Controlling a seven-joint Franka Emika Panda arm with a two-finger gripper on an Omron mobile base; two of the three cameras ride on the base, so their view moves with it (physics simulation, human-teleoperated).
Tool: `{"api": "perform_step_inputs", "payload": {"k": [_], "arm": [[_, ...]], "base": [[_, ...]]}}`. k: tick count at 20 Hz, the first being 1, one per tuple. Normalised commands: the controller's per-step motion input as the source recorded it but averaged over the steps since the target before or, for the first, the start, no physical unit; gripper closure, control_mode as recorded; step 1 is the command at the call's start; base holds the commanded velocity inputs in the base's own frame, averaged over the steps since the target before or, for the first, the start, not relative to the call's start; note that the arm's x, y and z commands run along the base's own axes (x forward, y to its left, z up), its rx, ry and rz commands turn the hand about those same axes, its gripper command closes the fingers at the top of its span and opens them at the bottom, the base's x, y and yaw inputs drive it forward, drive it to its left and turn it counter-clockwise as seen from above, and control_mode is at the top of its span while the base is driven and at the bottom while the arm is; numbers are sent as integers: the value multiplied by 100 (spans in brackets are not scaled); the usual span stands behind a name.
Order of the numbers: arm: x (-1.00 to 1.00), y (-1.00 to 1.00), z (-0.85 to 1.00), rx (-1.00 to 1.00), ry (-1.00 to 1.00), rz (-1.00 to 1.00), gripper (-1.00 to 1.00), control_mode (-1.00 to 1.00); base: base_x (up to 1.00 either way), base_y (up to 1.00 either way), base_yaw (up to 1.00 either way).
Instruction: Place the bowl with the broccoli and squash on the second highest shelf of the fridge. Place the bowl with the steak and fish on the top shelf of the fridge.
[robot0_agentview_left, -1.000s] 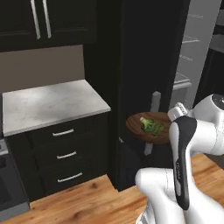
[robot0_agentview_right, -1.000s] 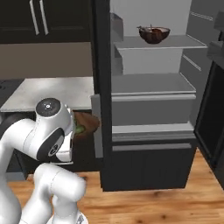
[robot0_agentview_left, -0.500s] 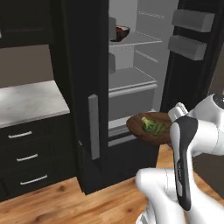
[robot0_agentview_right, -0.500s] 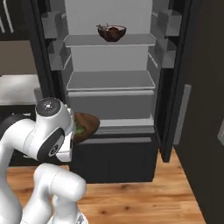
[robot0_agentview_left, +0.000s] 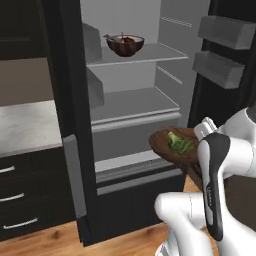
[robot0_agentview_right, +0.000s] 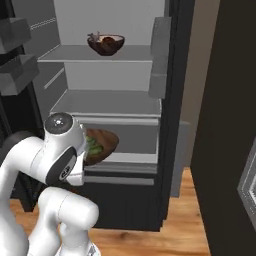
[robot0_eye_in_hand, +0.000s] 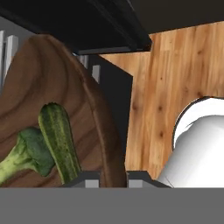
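We log: round wood-grain bowl (robot0_eye_in_hand: 87, 118) | ridged squash (robot0_eye_in_hand: 59, 140), knobbly broccoli (robot0_eye_in_hand: 26, 151) | claw (robot0_eye_in_hand: 113, 177) clamped on rim.

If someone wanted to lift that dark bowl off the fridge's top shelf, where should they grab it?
By the rim, I'd judge. The dark bowl sits upright near the front of the top shelf, and its round wall looks too wide to span. Come from the open front, one finger inside the near rim and one outside, clear of the food, much as the gripper pinches the wooden bowl.
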Motion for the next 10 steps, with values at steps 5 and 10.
{"api": "perform_step_inputs", "payload": {"k": [5, 10], "arm": [[0, 0, 0, 0, 0, 0, 100, 100], [0, 0, 0, 0, 0, 0, 100, 100]], "base": [[77, 12, 16], [76, 8, 22]]}}
